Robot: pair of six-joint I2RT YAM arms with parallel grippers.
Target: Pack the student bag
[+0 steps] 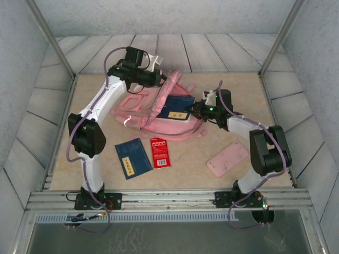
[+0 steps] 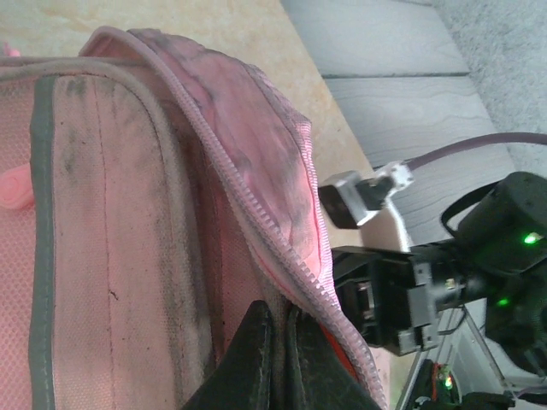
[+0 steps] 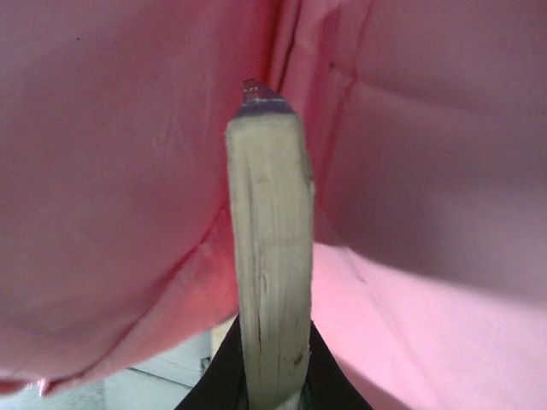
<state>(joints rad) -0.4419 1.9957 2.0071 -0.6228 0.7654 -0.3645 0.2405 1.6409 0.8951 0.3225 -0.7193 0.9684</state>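
Observation:
The pink student bag lies at the table's middle back with its zipped mouth held up. My left gripper is shut on the bag's upper flap, pinching the fabric edge between its fingers. A blue book sits half inside the opening. My right gripper is shut on that book, whose cream page edge runs straight up between the jaws into the pink interior. The other arm's gripper appears beside the flap in the left wrist view.
A second blue book and a red card pack lie on the table in front of the bag. A small flat pink case rests at the front right. Metal frame posts and grey walls enclose the table.

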